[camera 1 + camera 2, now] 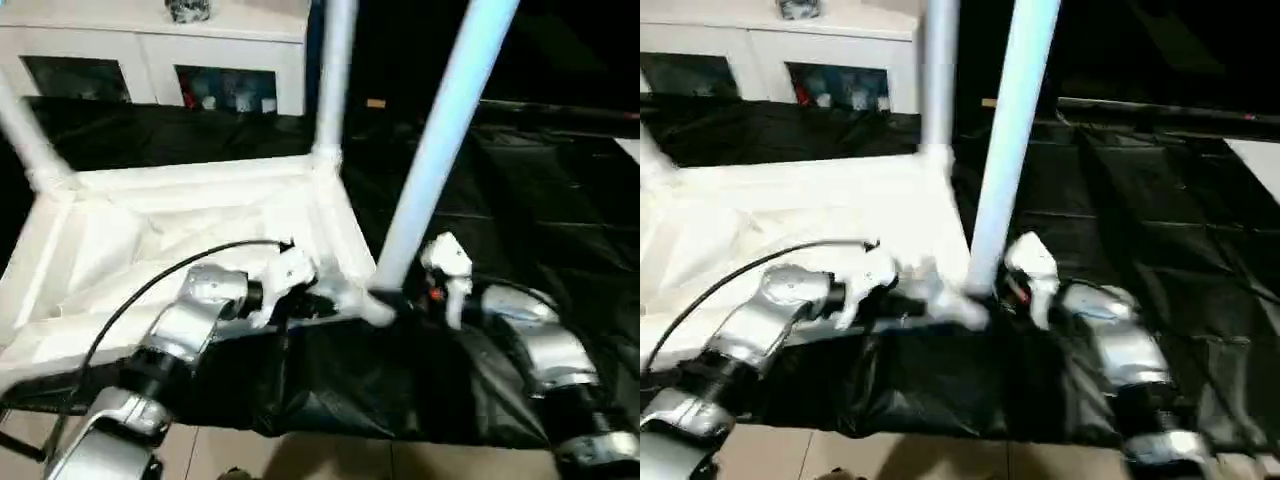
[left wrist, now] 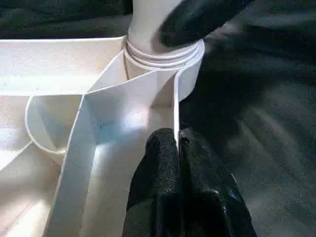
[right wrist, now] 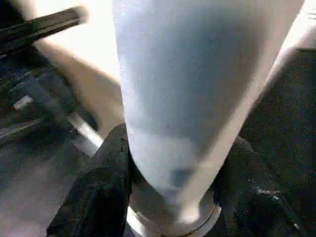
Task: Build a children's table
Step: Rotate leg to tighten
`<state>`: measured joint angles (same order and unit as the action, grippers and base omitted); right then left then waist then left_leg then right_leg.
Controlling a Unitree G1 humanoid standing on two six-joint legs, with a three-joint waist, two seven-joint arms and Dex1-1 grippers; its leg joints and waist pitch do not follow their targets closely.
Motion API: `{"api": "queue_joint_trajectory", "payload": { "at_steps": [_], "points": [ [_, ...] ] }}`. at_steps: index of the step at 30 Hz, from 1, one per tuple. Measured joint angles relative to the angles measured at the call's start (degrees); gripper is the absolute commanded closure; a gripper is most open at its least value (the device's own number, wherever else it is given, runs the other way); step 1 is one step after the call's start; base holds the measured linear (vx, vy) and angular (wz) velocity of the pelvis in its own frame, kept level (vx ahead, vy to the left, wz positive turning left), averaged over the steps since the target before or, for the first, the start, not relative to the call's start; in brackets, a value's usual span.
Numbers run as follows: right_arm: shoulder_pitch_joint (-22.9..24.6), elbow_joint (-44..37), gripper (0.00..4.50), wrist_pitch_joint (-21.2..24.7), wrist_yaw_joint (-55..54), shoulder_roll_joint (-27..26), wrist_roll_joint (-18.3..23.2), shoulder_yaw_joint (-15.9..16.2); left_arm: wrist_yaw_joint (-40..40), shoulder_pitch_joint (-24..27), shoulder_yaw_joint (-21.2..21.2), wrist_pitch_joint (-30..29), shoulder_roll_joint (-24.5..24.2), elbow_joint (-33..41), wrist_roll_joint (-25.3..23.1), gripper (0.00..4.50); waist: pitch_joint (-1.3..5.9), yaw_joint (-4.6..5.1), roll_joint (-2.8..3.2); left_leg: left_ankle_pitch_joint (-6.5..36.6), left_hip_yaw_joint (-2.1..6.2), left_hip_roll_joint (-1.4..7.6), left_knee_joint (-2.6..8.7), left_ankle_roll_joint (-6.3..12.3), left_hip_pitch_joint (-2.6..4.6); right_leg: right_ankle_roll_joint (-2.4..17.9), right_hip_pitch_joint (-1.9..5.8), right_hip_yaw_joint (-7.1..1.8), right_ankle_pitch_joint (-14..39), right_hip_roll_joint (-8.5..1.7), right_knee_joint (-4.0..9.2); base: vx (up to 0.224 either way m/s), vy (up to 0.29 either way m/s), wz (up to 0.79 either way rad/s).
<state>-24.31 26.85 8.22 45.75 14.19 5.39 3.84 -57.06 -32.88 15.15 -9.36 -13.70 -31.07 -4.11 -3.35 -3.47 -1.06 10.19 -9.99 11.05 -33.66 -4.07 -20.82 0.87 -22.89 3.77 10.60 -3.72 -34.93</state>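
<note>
While left gripper (image 2: 178, 143) pinches tabletop rim (image 2: 175, 106), right gripper (image 3: 173, 197) half-open, apparently clasping leg (image 3: 197, 89).

left end effector (image 2: 177, 148) pinched, right end effector (image 3: 173, 173) clamping

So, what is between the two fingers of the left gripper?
In the left wrist view, the left gripper pinches a thin wall of the tabletop rim, just below the corner socket. The fingers are shut on it.
</note>
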Motion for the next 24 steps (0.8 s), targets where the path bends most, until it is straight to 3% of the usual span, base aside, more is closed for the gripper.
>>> {"api": "queue_joint_trajectory", "payload": {
  "at_steps": [6, 9, 11, 12, 17, 18, 24],
  "points": [
    [-5.2, 7.4, 2.54, 0.0, -21.0, -8.6, -2.8, -3.5, 12.3, -3.7, -1.5, -2.8, 6.1, -5.6, -2.4, 4.50, -0.06, 0.76, -0.23, 0.0, 0.04, -0.04, -0.08, 0.01, -0.06, 0.0, -0.02, 0.04, 0.0, -0.05, 0.20, 0.000, 0.000, 0.00],
    [-7.5, 10.2, 2.54, -0.2, -26.3, -10.4, -3.5, -4.2, 15.5, -4.4, -1.6, -3.4, 7.6, -6.4, -3.1, 4.50, -0.04, 1.20, -0.20, 0.0, 0.04, -0.05, -0.07, 0.01, -0.14, 0.0, 0.01, 0.06, 0.0, -0.08, 0.43, 0.000, 0.000, 0.00],
    [-8.2, 11.7, 2.54, -1.3, -26.8, -11.1, -3.8, -4.7, 15.8, -4.5, -1.5, -3.3, 7.7, -6.4, -3.5, 4.50, -0.04, 1.26, -0.20, 0.0, 0.04, -0.05, -0.06, 0.01, -0.15, 0.0, 0.03, 0.06, 0.0, -0.08, 0.44, 0.000, 0.000, 0.00],
    [-8.5, 12.4, 2.19, -2.3, -26.8, -11.1, -3.9, -4.7, 15.8, -4.5, -1.6, -3.3, 7.7, -6.4, -3.5, 4.50, -0.04, 1.24, -0.20, 0.0, 0.04, -0.05, -0.06, 0.01, -0.16, 0.0, 0.03, 0.05, 0.0, -0.08, 0.44, 0.000, 0.000, 0.00],
    [-8.6, 12.8, 1.75, -3.5, -25.1, -11.1, -3.9, -4.7, 14.1, -4.5, -1.8, -3.1, 7.1, -6.1, -3.4, 4.50, -0.02, 1.17, -0.19, 0.0, 0.04, -0.04, 0.06, 0.01, -0.14, 0.1, 0.00, 0.06, -0.3, -0.06, 0.42, 0.000, 0.000, 0.00],
    [-8.6, 12.9, 1.48, -3.9, -24.2, -10.9, -4.0, -4.5, 13.4, -4.5, -1.7, -3.1, 6.7, -5.9, -3.4, 4.50, -0.02, 1.23, -0.18, 0.0, 0.04, -0.03, 0.10, 0.01, -0.14, 0.1, -0.02, 0.06, -0.3, -0.04, 0.41, 0.000, 0.000, 0.00],
    [-8.6, 14.5, 1.34, -7.2, -16.3, -7.1, -5.0, -1.2, 7.0, -2.3, -1.2, -1.0, 3.5, -2.4, -1.7, 4.50, -0.04, 1.16, -0.13, 0.0, 0.04, 0.03, 0.17, 0.00, -0.23, 0.4, -0.23, 0.07, -0.5, 0.02, 0.28, 0.000, 0.000, 0.00]
  ]
}}
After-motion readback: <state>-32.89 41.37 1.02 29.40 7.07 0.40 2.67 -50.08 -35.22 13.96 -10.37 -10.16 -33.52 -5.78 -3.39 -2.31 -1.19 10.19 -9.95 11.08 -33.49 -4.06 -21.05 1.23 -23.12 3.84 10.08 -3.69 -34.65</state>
